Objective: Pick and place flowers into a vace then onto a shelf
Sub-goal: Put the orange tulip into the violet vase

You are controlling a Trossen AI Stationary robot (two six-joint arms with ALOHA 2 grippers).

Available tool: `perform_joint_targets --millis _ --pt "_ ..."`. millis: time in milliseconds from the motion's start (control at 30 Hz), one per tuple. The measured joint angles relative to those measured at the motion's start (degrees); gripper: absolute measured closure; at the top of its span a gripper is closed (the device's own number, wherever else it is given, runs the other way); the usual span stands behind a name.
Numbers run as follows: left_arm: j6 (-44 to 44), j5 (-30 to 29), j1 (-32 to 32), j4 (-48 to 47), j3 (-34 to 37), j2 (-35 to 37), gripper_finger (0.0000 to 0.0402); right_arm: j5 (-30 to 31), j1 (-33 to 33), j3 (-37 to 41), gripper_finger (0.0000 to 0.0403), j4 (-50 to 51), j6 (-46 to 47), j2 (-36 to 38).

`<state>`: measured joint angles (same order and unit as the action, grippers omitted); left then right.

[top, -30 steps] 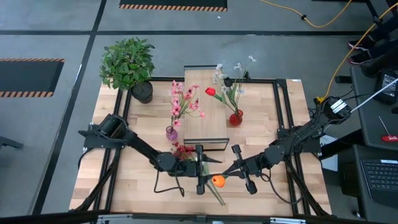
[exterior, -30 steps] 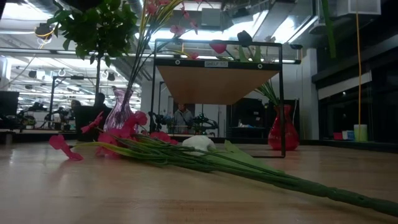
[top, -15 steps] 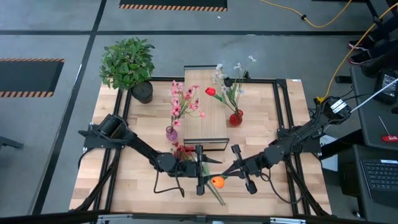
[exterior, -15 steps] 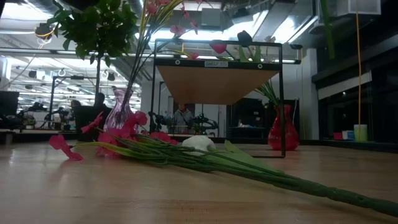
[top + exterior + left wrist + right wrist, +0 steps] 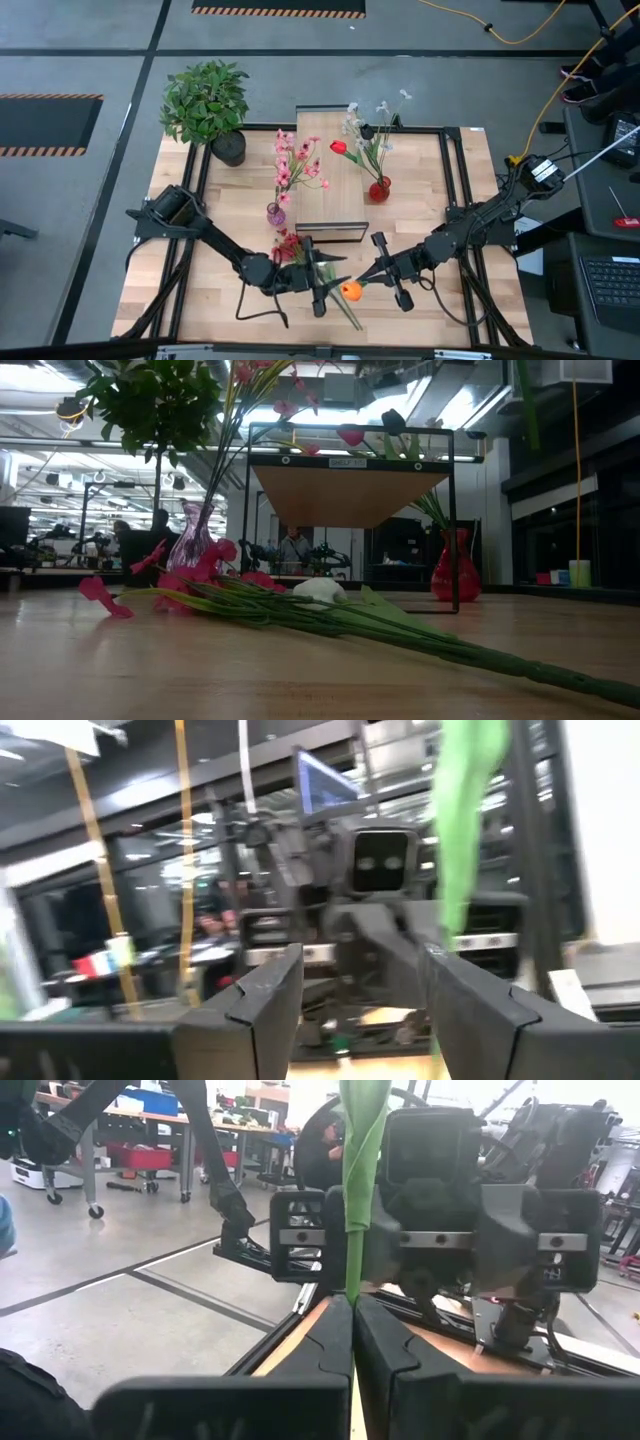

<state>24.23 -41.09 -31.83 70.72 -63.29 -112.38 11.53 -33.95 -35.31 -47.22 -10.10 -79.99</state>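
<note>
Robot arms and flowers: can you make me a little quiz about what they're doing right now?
1. True or false: the right gripper is shut on the green stalk of the orange-blossomed artificial flower.
2. The pink flowers stand in a glass vase of which colour? A red, B purple, C blue.
3. Fill in: the left gripper is ___ (open or shut).
Key: 1 true; 2 B; 3 open.
</note>
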Motion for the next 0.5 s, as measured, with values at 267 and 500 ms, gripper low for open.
perform_joint_targets --millis 267,500 --pt "-10.6 6.44 1.65 -4.99 0.0 0.02 0.021 -0.06 0.0 0.0 0.0403 -0.17 0.82 0.0" --pt "-12.05 8.57 2.27 -4.99 0.0 0.04 0.021 -0.11 0.0 0.0 0.0403 -0.15 0.8 0.0"
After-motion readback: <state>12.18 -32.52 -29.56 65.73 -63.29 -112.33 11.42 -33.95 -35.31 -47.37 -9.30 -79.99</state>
